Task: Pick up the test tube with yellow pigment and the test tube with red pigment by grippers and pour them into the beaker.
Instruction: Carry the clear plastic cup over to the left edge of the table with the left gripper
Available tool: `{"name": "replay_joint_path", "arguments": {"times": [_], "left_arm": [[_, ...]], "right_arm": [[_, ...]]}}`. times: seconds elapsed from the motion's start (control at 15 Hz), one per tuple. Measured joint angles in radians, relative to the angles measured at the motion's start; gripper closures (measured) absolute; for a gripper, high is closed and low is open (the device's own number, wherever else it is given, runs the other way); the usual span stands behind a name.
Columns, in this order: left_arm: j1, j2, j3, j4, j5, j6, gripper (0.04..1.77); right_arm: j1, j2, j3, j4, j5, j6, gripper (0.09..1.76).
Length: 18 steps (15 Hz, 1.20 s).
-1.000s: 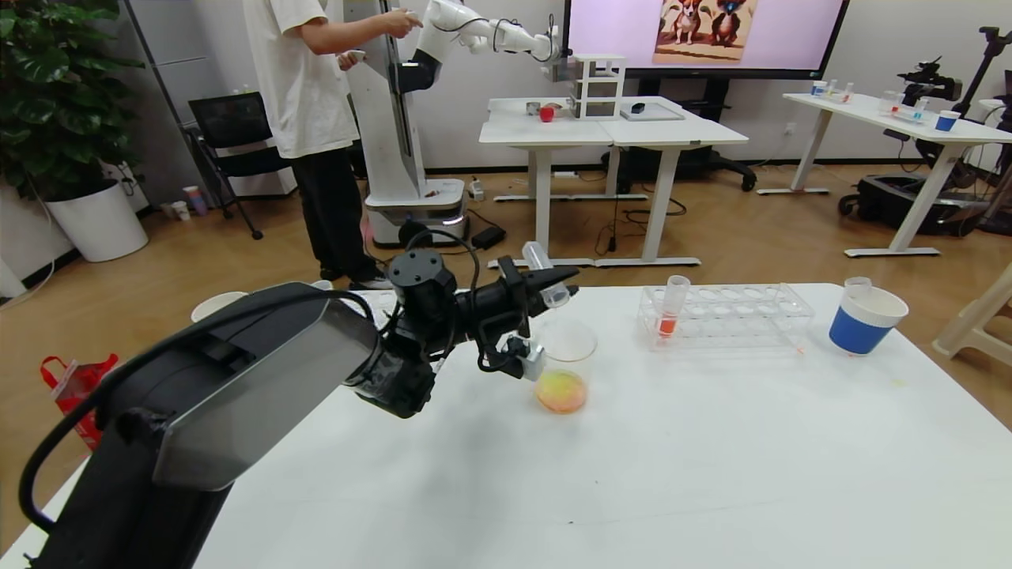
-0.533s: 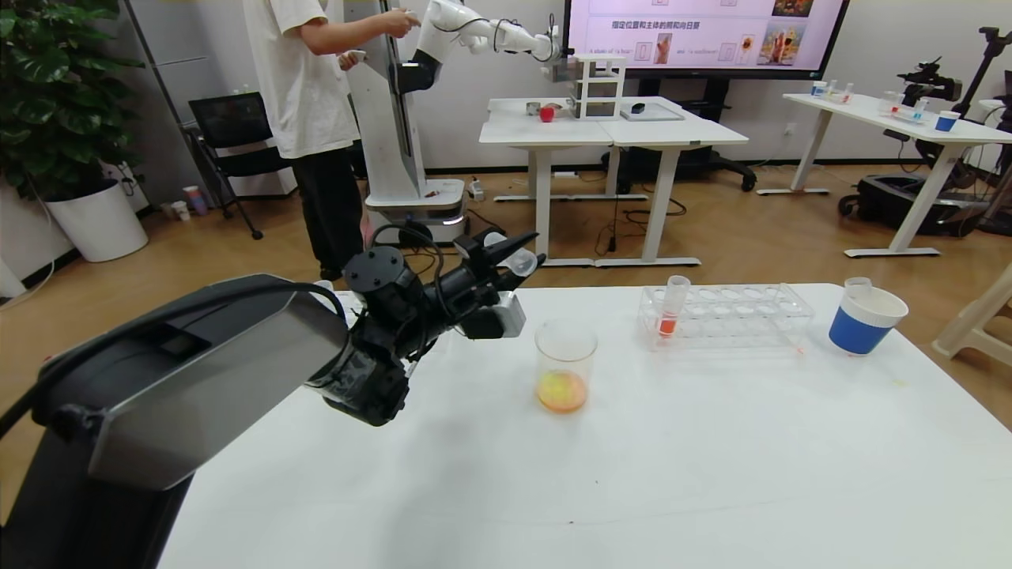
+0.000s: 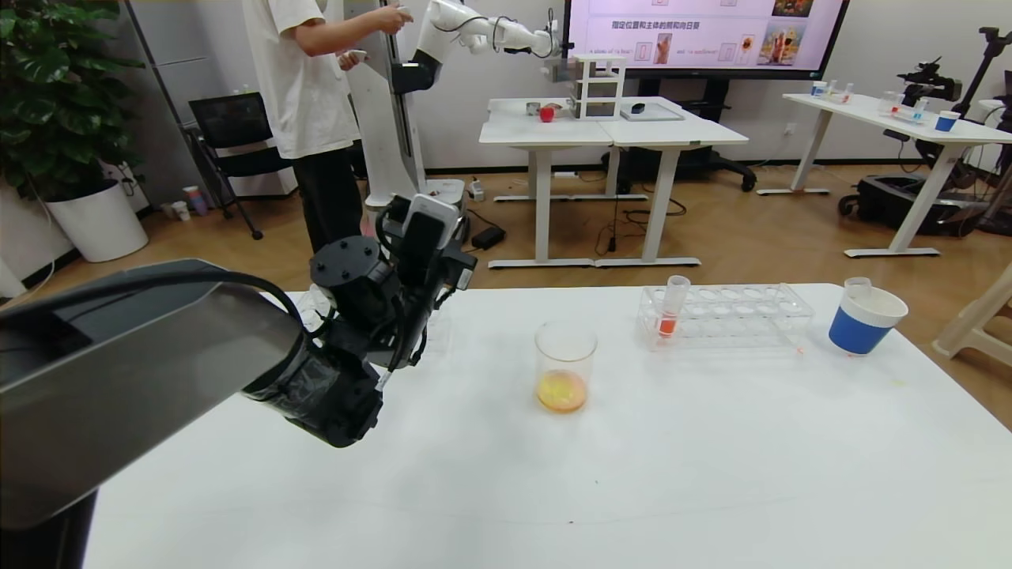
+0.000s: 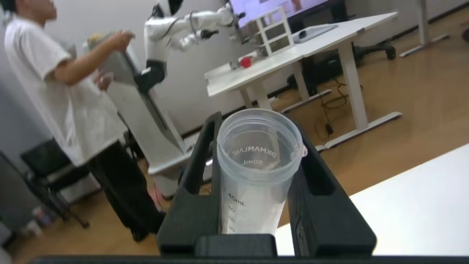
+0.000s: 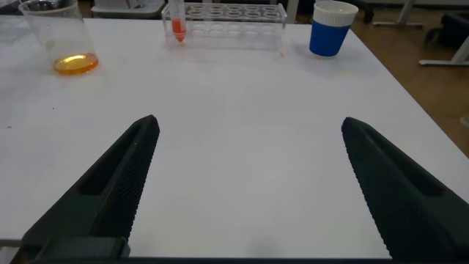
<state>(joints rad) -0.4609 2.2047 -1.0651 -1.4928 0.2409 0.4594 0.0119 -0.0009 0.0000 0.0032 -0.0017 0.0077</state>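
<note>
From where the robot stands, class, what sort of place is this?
Probably a robotics lab or teaching room. White height-adjustable desks stand about, a second robot arm works beside a person, a big wall screen runs, and a test tube rack and beaker sit on the near table.

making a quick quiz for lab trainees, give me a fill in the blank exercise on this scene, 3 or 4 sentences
1. The left gripper is shut on an empty clear plastic ____.
2. The clear glass beaker on the white table holds ____-orange liquid.
3. The clear plastic rack holds one slim tube with ____ liquid.
4. The right gripper has its jaws ____.

Missing words: tube; yellow; red; open
</note>
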Motion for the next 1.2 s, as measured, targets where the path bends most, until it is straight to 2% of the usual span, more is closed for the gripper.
{"name": "replay_joint_path", "arguments": {"times": [0.13,0.27,0.47,0.53,0.67,0.87,1.0,1.2], "left_arm": [[0.0,-0.041,0.004,0.097,0.107,-0.167,1.3],[-0.001,-0.091,0.005,0.249,0.182,-0.326,1.3],[-0.006,-0.186,0.008,0.5,0.221,-0.557,1.3],[-0.002,-0.217,0.024,0.54,0.218,-0.601,1.3],[0.015,-0.256,0.067,0.546,0.209,-0.604,1.3],[0.063,-0.284,0.086,0.533,0.192,-0.553,1.3],[0.129,-0.299,0.086,0.538,0.141,-0.526,1.3],[0.274,-0.312,0.076,0.542,0.04,-0.493,1.3]], "right_arm": [[0.0,0.0,0.0,0.0,0.0,0.0,0.11],[0.0,0.0,0.0,0.0,0.0,0.0,0.11],[0.0,0.0,0.0,0.0,0.0,0.0,0.11],[0.0,0.0,0.0,0.0,0.0,0.0,0.11],[0.0,0.0,0.0,0.0,0.0,0.0,0.11],[0.0,0.0,0.0,0.0,0.0,0.0,0.11],[0.0,0.0,0.0,0.0,0.0,0.0,0.11],[0.0,0.0,0.0,0.0,0.0,0.0,0.11]]}}
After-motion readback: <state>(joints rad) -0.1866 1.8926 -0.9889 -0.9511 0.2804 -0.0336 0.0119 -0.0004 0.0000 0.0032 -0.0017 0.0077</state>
